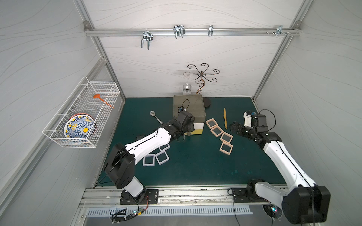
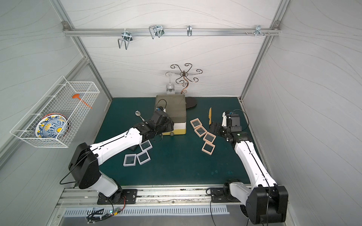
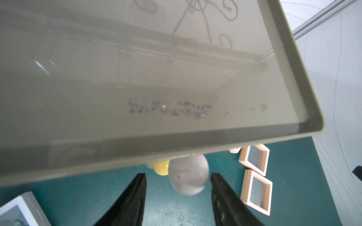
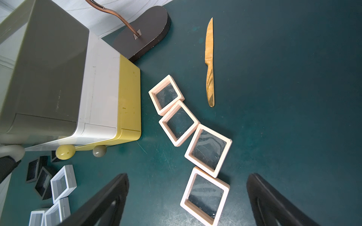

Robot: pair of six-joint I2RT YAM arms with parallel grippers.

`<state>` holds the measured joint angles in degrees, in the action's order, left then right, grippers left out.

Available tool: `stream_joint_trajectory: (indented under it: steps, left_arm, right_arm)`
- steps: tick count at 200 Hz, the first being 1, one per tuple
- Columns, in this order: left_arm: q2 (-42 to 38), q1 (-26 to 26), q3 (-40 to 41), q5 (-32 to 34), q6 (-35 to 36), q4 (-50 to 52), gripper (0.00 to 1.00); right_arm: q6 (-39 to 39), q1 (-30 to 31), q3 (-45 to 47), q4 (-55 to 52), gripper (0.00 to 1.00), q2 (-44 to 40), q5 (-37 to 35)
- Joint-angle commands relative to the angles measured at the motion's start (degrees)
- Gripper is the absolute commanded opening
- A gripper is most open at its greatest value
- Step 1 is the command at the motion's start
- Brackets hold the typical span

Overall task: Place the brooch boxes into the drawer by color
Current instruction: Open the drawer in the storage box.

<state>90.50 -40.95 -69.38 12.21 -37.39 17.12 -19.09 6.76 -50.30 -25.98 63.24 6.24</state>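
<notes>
On the green mat (image 1: 195, 166), the three-tier drawer unit (image 1: 189, 109) stands at 12 o'clock, olive-grey over white over yellow, with a grey knob (image 1: 188, 134) on the yellow tier. The left arm (image 1: 148, 141) reaches in from 7 o'clock, its wrist covering the unit's front. Four peach-pink brooch boxes (image 1: 217, 131) lie in a loose line at 2 o'clock, the right gripper (image 1: 234, 127) just beside them. Three white brooch boxes (image 1: 148, 160) lie at 8 o'clock, one partly under the arm. A gold knife (image 1: 225, 118) lies at 1 o'clock, a spoon (image 1: 153, 114) at 11.

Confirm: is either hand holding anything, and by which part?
Nothing is held. The left hand has its jaws open either side of the grey knob, not closed on it. The right hand is open and empty.
</notes>
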Motion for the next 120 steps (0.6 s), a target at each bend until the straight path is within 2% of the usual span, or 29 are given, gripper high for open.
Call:
stream_joint_trajectory:
  steps: [1, 81, 98, 120]
  left_arm:
    - [1.2, -0.3, -3.0, 1.6, -0.4, -1.2, 0.49]
    - [2.6, -0.2, -3.7, 2.6, -0.5, -1.3, 0.45]
    - [2.4, -0.3, -3.4, 3.0, -0.3, -1.4, 0.32]
    - [2.2, -0.3, -3.2, 3.1, -0.1, -1.3, 0.24]
  right_arm:
    - [-0.4, -0.3, -0.2, 0.7, 0.99, 0.4, 0.7]
    - [-0.2, -0.3, 0.1, 0.7, 0.99, 0.2, 0.2]
    - [-0.2, -0.3, 0.3, 0.7, 0.99, 0.4, 0.2]
    - [-0.2, -0.3, 0.4, 0.8, 0.99, 0.2, 0.3]
